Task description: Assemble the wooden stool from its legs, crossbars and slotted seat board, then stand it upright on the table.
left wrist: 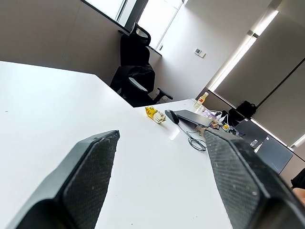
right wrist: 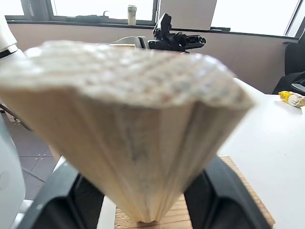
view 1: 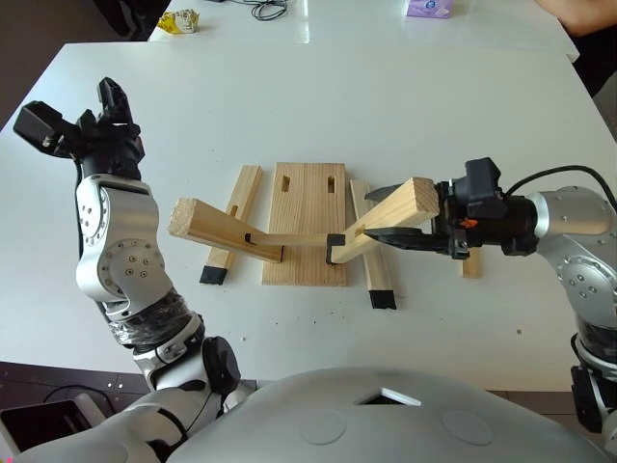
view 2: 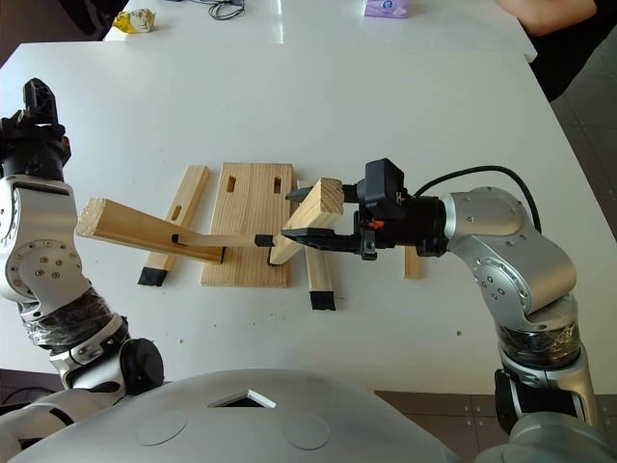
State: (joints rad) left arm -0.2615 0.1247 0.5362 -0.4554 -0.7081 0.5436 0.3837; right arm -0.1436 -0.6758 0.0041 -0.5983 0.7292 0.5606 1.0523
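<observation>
Jaws first: those of my right gripper (view 2: 307, 214) are clamped on the near and far sides of the thick end of a wooden leg (view 1: 400, 207), with the black fingers (view 1: 410, 237) pressed flat against the wood. Those of my left gripper (left wrist: 162, 157) stand wide apart with nothing between them. That arm is held up toward 10 o'clock from the seat board (view 1: 305, 198), over bare table (view 1: 434, 116).

The wooden leg slants down toward 8 o'clock and joins a thin crossbar (view 1: 294, 238). The crossbar's other end sits in a second leg (view 1: 217, 230), which slants out toward 10 o'clock. The three pieces make a shallow V over the near half of the seat board. I cannot tell whether this frame touches the board or hangs just above it.

The seat board lies flat at the table's middle, with two slots toward its 12 o'clock end. A loose leg (view 1: 244, 188) with a black foot lies flat just beside the board at its 9 o'clock, partly under the second leg. The other loose leg (view 1: 378, 275), also black-footed, lies at the board's 3 o'clock, under the wooden leg. A short pale stick (view 1: 470, 268) shows beneath my right wrist, farther out at 3 o'clock and mostly hidden.
</observation>
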